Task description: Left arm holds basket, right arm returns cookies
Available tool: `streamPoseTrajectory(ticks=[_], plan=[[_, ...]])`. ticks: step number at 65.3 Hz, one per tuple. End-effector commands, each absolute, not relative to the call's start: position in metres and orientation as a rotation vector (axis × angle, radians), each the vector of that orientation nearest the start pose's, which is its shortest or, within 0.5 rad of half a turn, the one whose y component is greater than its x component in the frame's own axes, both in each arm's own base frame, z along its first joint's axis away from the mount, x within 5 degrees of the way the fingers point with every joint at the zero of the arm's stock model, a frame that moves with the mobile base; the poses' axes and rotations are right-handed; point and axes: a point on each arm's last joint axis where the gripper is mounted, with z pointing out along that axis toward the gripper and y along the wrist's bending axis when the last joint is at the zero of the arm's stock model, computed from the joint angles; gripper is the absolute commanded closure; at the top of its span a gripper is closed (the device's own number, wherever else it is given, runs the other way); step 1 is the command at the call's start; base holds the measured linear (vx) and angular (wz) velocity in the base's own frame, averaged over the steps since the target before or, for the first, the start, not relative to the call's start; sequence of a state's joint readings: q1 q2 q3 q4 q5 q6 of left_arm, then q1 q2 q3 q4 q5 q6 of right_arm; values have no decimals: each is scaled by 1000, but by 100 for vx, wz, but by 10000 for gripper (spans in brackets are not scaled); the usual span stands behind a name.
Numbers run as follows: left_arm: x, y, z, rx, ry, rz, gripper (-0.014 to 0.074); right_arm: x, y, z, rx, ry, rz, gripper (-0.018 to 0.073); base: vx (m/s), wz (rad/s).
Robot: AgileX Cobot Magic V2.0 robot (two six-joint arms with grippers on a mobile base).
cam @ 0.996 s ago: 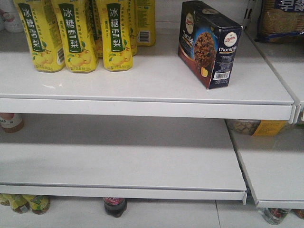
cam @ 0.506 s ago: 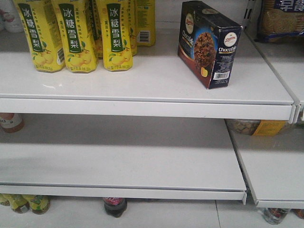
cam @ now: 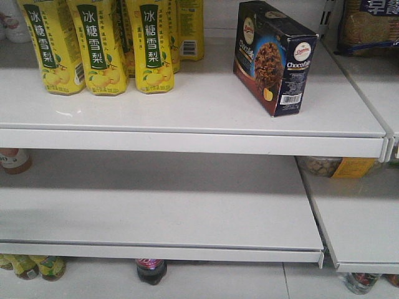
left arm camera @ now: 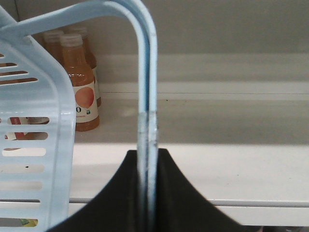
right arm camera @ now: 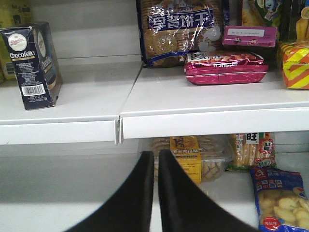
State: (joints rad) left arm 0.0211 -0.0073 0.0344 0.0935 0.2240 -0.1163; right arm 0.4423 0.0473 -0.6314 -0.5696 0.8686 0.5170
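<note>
Across the last second the front view barely alters: the Chocofello cookie carton (cam: pixel 275 57) stands at the same spot and angle on the upper shelf (cam: pixel 187 106), and only the framing creeps slightly at the edges. No arm or gripper appears near it in that view. I judge from this that the carton is already back on the shelf and the return is essentially done, with nothing left but for the right arm to clear away.

The right gripper (right arm camera: pixel 156 193) sits low, below the shelf lip, its black wedge-shaped fingers (right arm camera: pixel 140 193) pressed together with only a thin slit between them and nothing held. From it the carton lies at about 10 o'clock, well apart. The left gripper (left arm camera: pixel 146 193) has its fingers pinching the two arched handles of the light blue basket (left arm camera: pixel 34 145), which rise together toward 12 o'clock and curve over to the left.

The carton is glossy dark navy cardboard, a sharp-edged rectangle with a white barcode on its narrow side, standing upright and turned a little askew. The basket is smooth moulded plastic with slotted walls. The shelves are flat white painted metal with a faint sheen. At 10 o'clock from the carton stand yellow pear-drink cartons (cam: pixel 100 50).
</note>
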Motion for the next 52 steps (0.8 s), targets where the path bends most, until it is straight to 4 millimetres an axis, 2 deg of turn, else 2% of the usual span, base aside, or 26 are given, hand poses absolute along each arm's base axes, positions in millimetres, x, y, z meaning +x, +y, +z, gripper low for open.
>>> streamPoseTrajectory(ticks=[1,46,52], plan=[[55,2,202,-20,1585,32,596,3,-39,351,23,1600,55,562,0,0],[55,2,202,-20,1585,32,596,3,-40,351,23,1600,54,562,0,0],[55,2,202,-20,1585,32,596,3,-44,354,11,1559,-39,562,0,0]])
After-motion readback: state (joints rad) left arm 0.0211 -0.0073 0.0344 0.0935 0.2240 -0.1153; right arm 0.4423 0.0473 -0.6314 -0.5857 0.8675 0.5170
